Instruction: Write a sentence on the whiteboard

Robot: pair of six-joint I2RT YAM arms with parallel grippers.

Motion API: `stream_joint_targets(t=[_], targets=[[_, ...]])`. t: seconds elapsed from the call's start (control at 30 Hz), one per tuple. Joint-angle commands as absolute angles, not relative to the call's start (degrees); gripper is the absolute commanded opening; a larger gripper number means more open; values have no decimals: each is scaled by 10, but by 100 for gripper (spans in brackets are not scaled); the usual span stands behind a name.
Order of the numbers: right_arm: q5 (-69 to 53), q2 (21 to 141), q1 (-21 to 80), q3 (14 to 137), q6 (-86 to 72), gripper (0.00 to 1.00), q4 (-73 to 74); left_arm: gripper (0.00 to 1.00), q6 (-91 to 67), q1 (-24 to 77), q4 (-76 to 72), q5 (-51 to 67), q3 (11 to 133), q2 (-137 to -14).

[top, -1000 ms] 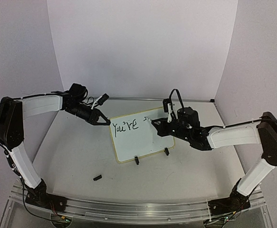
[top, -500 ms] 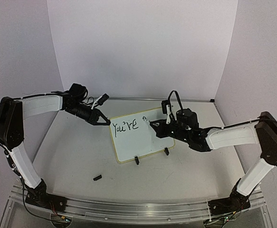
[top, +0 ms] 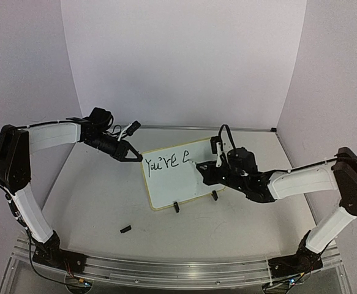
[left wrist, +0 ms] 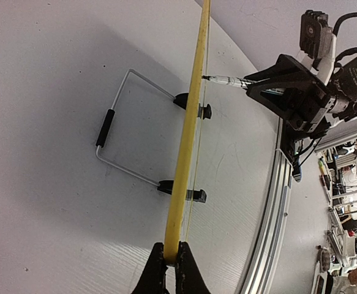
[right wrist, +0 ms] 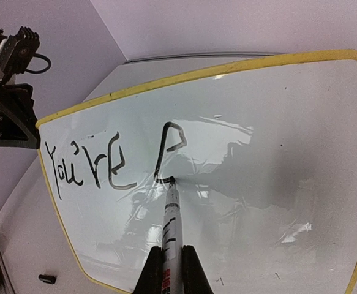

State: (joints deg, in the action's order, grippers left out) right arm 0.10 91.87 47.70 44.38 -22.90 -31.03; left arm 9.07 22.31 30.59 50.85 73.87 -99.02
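The whiteboard [top: 172, 184] stands tilted on its two clip feet at mid-table; it is seen edge-on as a yellow rim [left wrist: 190, 122] in the left wrist view. My left gripper [top: 136, 157] [left wrist: 171, 252] is shut on that rim at the board's upper left corner. The sentence reads "You've" [top: 161, 163] [right wrist: 86, 162], followed by a half-drawn "e" [right wrist: 169, 147]. My right gripper [top: 210, 171] [right wrist: 172, 251] is shut on a white marker [right wrist: 172, 220] [left wrist: 224, 80]. The marker's tip touches the board [right wrist: 276, 122] at the bottom of that letter.
A small black marker cap [top: 125, 229] [right wrist: 46, 279] lies on the table near the front left. A wire stand [left wrist: 114, 131] props the board from behind. An aluminium rail [top: 166, 269] runs along the near edge. Backdrop walls close the back and sides.
My right gripper has drawn the marker down the board, turning a small mark after "You've" into most of an "e". The left gripper and board have held still.
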Motion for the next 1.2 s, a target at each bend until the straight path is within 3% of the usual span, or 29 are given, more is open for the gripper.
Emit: stream_joint_targets(t=[0.0, 1.17], targets=[[46, 871, 474, 440, -218, 0, -305, 0, 122, 233, 310, 485, 754, -979], [61, 912, 473, 486, -201, 0, -271, 0, 122, 234, 310, 485, 754, -978]])
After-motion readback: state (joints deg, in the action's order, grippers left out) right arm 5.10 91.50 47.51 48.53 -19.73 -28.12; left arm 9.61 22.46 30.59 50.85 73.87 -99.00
